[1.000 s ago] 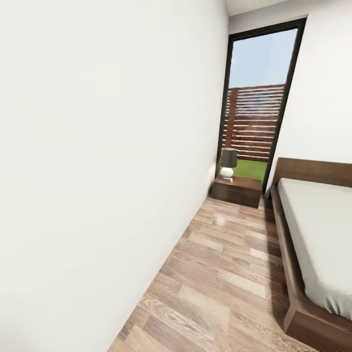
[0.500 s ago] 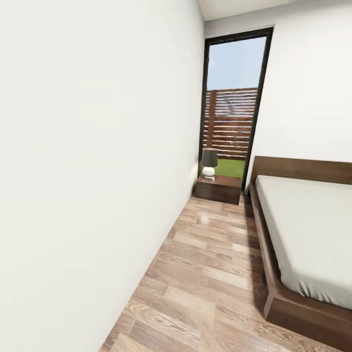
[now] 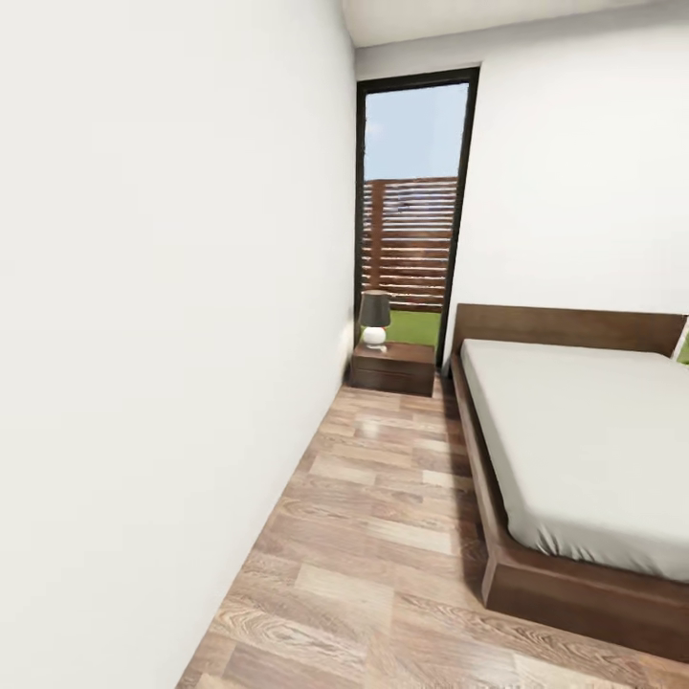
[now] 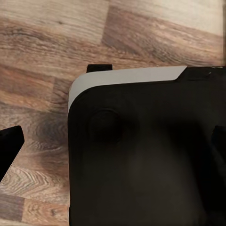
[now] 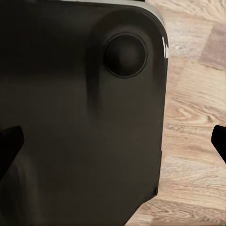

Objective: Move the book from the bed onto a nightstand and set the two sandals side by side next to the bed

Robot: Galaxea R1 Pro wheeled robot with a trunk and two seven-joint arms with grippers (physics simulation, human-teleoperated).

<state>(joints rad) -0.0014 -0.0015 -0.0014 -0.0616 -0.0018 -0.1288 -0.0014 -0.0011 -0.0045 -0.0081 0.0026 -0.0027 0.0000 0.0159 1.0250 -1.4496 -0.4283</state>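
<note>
Head view: a narrow strip of brown plank floor [image 3: 383, 536] runs between a white wall [image 3: 163, 335] on the left and the bed [image 3: 584, 450] on the right. The bed's pale mattress cover is bare where visible; its dark frame meets the dark brown headboard [image 3: 565, 328] at the far wall. A nightstand [image 3: 392, 367] stands at the far end, between the wall and the bed's head corner, carrying a small lamp [image 3: 374, 319] with a dark shade and white base. Behind it rises the tall dark-framed window [image 3: 413, 211].

Left wrist view: plank flooring and a dark rounded robot body panel [image 4: 146, 150]; dark pincer fingertips [image 4: 9, 146] show at the edge. Right wrist view: the same. Both pincers' state cannot be told.
</note>
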